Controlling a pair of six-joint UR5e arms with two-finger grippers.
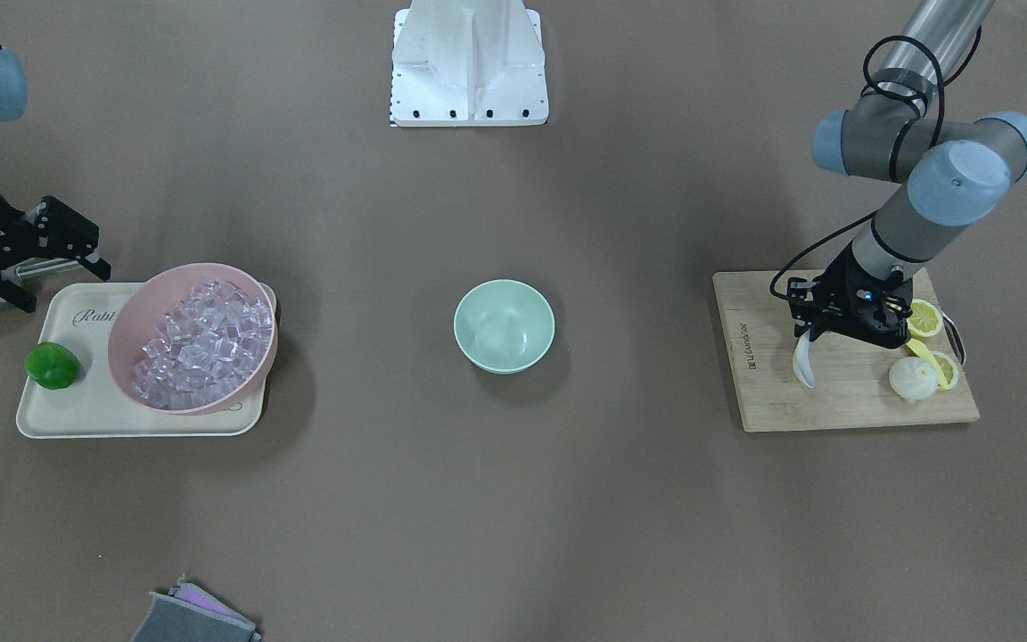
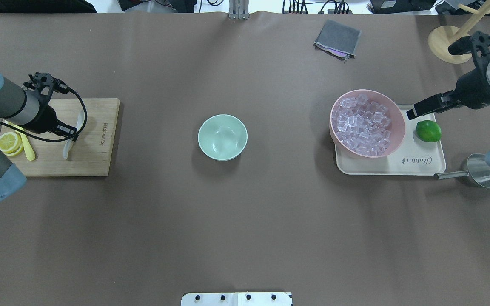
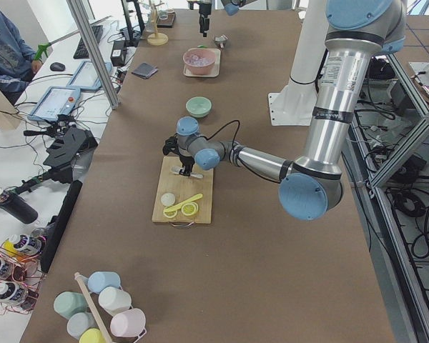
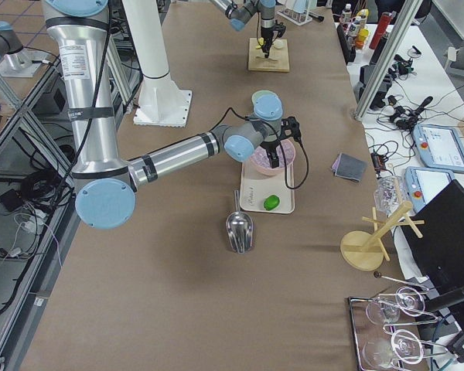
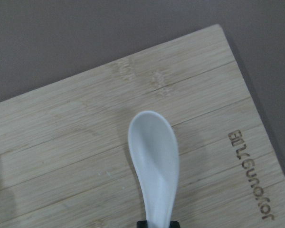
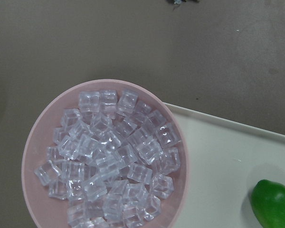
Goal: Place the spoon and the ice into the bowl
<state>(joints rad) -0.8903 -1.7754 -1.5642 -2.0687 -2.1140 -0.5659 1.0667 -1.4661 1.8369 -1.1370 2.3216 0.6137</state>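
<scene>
Step in hand: spoon pick-up. The left gripper stands over the board, jaws closed narrow on the handle end of the spoon. The scoop points away from the wrist, hollow side up, above the wood. Whether the scoop tip touches the board I cannot tell. The bowl sits empty at table centre, well apart from both arms.

The right gripper hangs at the rim of the pink bowl, jaws wide, holding nothing. The ice lies heaped in that pink bowl, which sits on the tray near a lime.

Next move, as judged: carry the spoon across to the bowl and release it low, so the glazed piece neither clatters nor tips the light bowl. The right arm then needs to pinch one piece of ice from the heap.

Materials:
- Spoon: white, glossy, with a deep oval scoop; probably ceramic and slippery.
- Bowl: pale mint, smooth, round.
- Ice: clear, hard-edged cubes, likely slick and apt to squirt from a grip.
- Board: grained, matte wood.
</scene>
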